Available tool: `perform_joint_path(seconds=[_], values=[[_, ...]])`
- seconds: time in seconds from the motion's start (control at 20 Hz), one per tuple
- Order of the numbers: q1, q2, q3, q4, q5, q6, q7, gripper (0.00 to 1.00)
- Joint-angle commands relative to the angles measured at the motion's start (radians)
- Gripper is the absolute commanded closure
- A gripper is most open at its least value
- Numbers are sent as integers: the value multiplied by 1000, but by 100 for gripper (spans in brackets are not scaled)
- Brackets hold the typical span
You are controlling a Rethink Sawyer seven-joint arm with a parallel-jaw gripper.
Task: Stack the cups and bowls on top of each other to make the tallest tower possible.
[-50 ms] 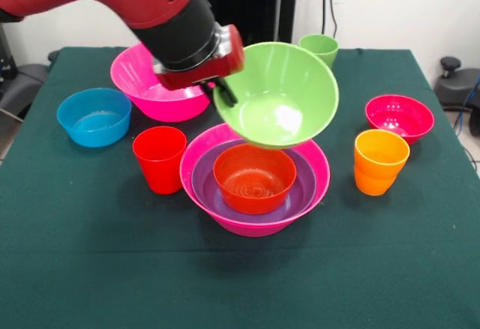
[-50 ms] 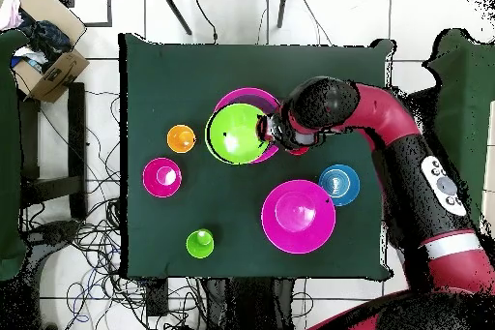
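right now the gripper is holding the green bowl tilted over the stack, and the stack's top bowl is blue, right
Not quite: the front view shows the stack's top bowl is orange-red; the blue bowl sits apart. The gripper does hold the green bowl tilted over it.

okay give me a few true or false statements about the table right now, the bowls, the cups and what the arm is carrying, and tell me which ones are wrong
1. The gripper holds the lime green bowl by its rim, tilted, above the stack. True.
2. The orange-red bowl sits inside the purple bowl, which sits in a large hot-pink bowl. True.
3. The red cup stands inside the blue bowl. False: it stands on the green cloth beside the stack, and the blue bowl is empty.
4. The orange cup lies on its side. False: it stands upright, near the crimson bowl.
5. A second hot-pink bowl sits alone behind the stack. True.
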State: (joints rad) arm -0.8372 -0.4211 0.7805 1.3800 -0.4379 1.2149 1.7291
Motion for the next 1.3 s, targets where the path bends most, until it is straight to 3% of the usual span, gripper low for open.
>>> perform_joint_path(seconds=[0.05, 0.55, 1.3], values=[[39, 62, 9, -148, -97, 88, -387, 100], [46, 83, 0, -166, -130, 34, -412, 100], [14, 110, 6, -77, -160, -108, -383, 100]])
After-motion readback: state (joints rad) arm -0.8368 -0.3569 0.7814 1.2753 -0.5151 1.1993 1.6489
